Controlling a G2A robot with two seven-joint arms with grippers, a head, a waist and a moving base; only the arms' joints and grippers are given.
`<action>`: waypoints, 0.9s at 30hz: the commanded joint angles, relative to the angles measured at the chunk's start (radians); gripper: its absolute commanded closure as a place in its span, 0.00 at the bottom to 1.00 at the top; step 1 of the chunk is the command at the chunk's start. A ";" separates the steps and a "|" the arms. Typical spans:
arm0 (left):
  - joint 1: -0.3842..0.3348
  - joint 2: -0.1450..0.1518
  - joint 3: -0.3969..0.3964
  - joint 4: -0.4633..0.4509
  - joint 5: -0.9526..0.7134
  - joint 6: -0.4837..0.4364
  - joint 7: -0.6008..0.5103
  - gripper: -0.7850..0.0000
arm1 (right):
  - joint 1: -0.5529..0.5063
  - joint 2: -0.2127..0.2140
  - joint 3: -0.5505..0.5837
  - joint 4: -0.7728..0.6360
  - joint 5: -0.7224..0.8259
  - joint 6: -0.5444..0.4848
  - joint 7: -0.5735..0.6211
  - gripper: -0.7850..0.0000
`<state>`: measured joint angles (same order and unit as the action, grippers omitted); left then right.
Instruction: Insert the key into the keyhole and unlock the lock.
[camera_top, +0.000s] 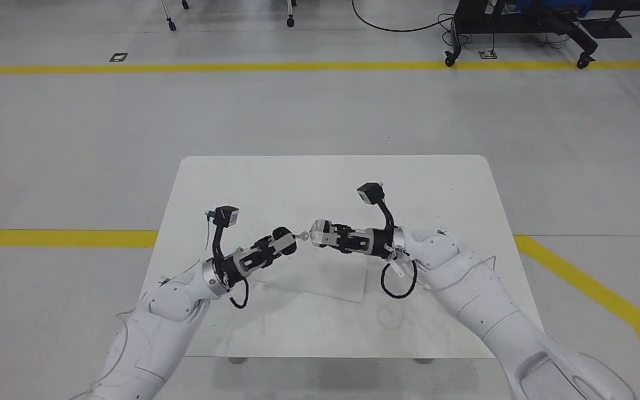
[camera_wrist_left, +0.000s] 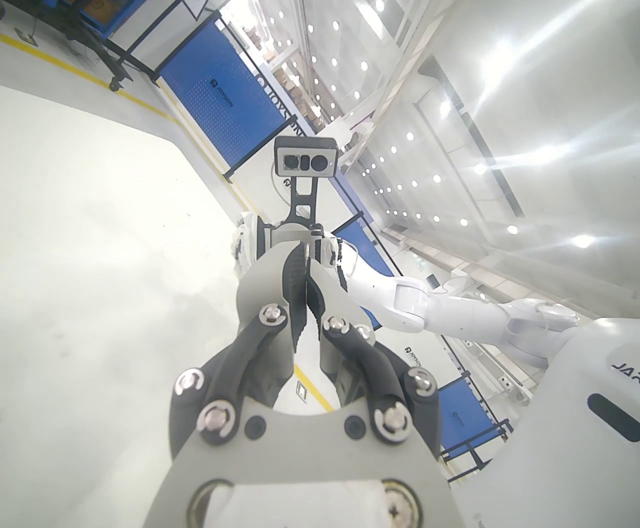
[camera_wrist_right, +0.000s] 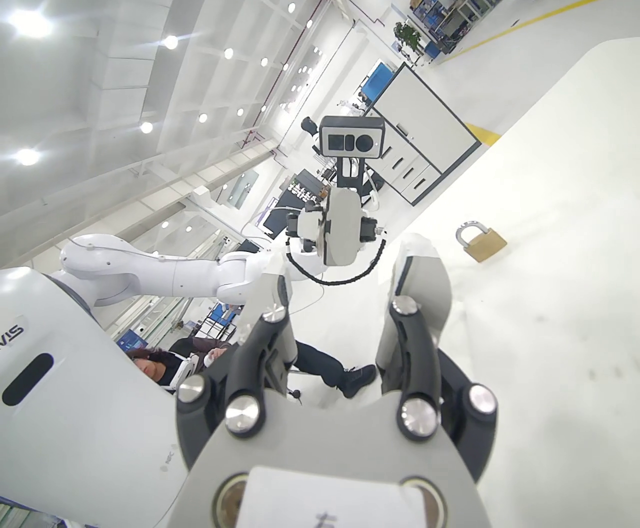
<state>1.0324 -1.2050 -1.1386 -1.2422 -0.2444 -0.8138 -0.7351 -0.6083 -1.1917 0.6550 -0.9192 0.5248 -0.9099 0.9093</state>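
White table (camera_top: 450, 200) lies beneath both arms in the top view, where the left gripper (camera_top: 283, 240) and the right gripper (camera_top: 318, 233) meet almost tip to tip above its middle. The grey floor around it carries yellow lines (camera_top: 300, 67). In the left wrist view the left gripper (camera_wrist_left: 302, 255) has its ribbed pads (camera_wrist_left: 292, 280) pressed together, and the top view shows the key held between them. The right gripper is just ahead of its tips, with bare table to one side and blue panels (camera_wrist_left: 220, 95) and ceiling lights (camera_wrist_left: 410, 135) behind. In the right wrist view the right gripper (camera_wrist_right: 345, 290) stands wide and empty. The padlock (camera_wrist_right: 481, 242), brass-bodied with its shackle looking closed, lies flat on the table ahead of the fingertips, off to the outer side of one finger (camera_wrist_right: 420, 280) and apart from it. The step in hand seems to be getting the key into this open hand, so the task looks well under way. To do it well, the fingers should close on the key that the left gripper holds out. A key that goes in tilted may jam. The smooth tabletop may let the lock slide if it is nudged. A grey cabinet (camera_wrist_right: 425, 145) stands past the table's edge.
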 joint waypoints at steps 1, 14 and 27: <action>0.002 0.000 0.005 -0.008 0.024 0.014 0.011 1.00 | 0.000 -0.003 0.000 -0.001 -0.004 0.009 0.010 0.58; -0.001 -0.002 0.023 -0.011 0.059 0.055 0.029 1.00 | -0.009 -0.013 0.004 -0.015 -0.018 0.044 0.045 1.00; 0.003 0.002 0.000 -0.004 0.064 0.032 0.061 0.00 | -0.015 -0.015 0.015 -0.017 -0.049 0.045 0.046 1.00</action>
<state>1.0359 -1.2040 -1.1331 -1.2495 -0.1912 -0.7780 -0.6777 -0.6223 -1.2075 0.6680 -0.9352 0.4778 -0.8611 0.9590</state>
